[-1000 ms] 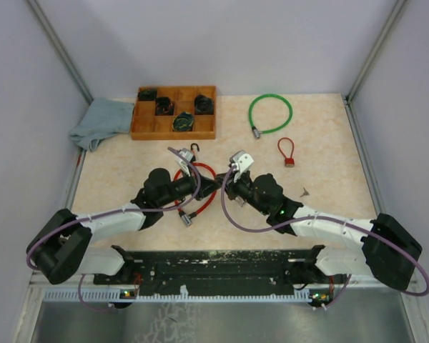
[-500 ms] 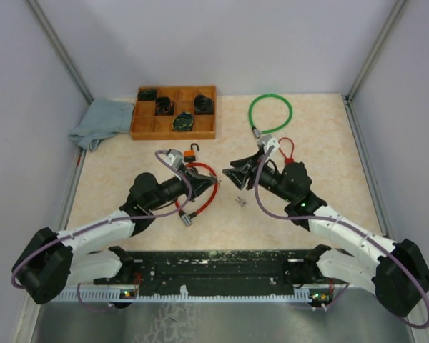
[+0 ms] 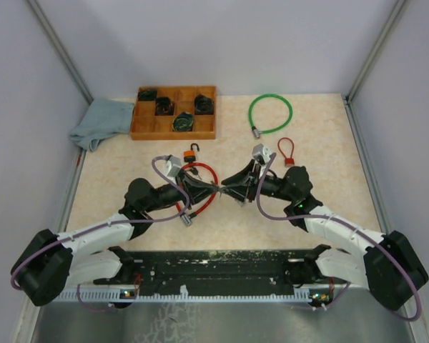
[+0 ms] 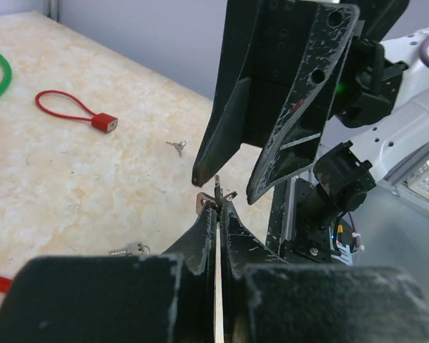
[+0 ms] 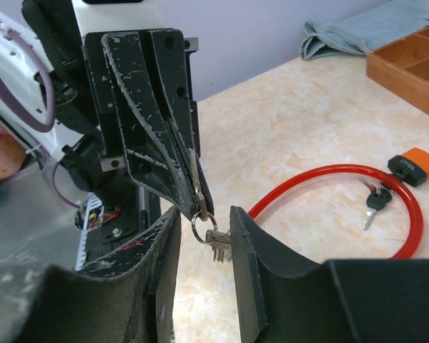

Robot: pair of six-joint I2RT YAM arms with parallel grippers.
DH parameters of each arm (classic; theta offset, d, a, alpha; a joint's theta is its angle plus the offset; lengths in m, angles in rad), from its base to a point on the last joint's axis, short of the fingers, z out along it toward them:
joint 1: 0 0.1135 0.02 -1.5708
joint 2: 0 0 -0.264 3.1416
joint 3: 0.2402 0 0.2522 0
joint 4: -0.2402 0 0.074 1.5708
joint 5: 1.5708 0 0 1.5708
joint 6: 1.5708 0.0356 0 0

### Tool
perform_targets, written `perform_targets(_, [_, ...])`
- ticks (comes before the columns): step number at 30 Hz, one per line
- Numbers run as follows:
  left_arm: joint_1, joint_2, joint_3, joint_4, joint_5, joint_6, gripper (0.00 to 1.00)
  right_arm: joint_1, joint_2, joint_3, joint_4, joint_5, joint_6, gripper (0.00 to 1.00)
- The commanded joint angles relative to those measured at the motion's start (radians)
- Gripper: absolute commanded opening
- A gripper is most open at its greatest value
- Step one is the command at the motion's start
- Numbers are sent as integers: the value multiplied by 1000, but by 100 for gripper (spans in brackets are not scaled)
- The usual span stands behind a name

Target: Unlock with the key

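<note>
A thin, flat silver metal key (image 4: 218, 191) is pinched edge-on in the scratched black left gripper (image 4: 217, 211). Its round steel ring (image 5: 200, 227) hangs between the parted right gripper (image 5: 205, 216) fingers.

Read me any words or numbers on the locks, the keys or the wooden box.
None can be read. The red cable lock with a silver head, the small red loop padlock, the silver keys on a ring and the brown wooden compartment tray show no letters or numbers; any stamping is too small or blurred.
</note>
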Motion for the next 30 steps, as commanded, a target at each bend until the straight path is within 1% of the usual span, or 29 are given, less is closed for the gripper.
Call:
perform_targets(1, [1,-18,-10,96,67,-22,0,-8,21,10,124,-101,22,32])
perform_targets(10, [1,-7,-9,133,105,-50,0,-11,45,7,161,-169,16,16])
perform_targets(15, [1,15,-7,176,156,-79,0,-13,72,4,209,-207,26,1])
perform_targets(23, [1,-1,-12,178,187,-92,1,-16,78,-2,239,-244,33,0])
perform_targets(30, [1,-15,-9,140,144,-97,19,-16,70,-3,221,-244,35,0])
